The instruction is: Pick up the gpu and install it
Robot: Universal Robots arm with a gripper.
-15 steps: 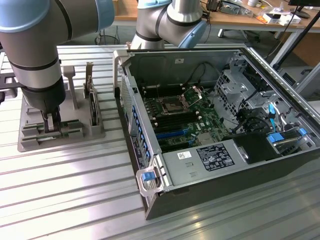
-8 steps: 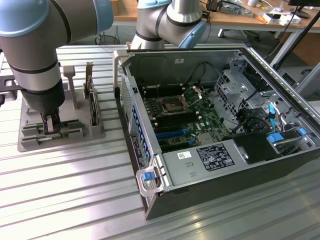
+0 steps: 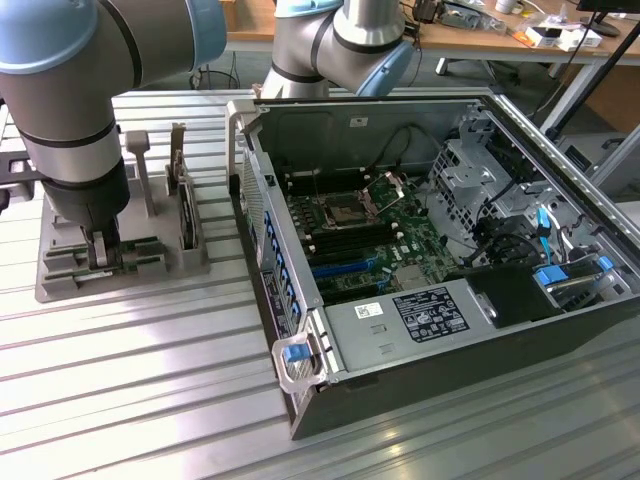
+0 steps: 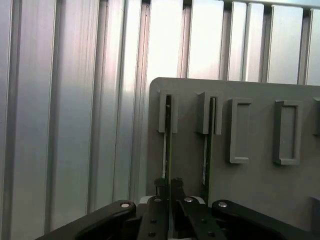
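The gpu [image 4: 167,145] is a thin green stick standing on edge in a slot of the grey holder [image 4: 260,190]. My gripper [image 4: 168,187] straddles it from above, one fingertip on each side, closing on its upper edge. In the exterior view my gripper [image 3: 100,255] reaches straight down into the holder [image 3: 60,285] at the exterior view's left. The open computer case [image 3: 300,360] with its green motherboard [image 3: 370,240] lies to the exterior view's right, apart from the gripper.
A second green stick [image 4: 206,145] stands in the neighbouring slot. A dark upright card [image 3: 185,205] sits on the holder between my gripper and the case. The ribbed metal table [image 3: 150,400] extends in front. Part of a robot arm stands behind the case.
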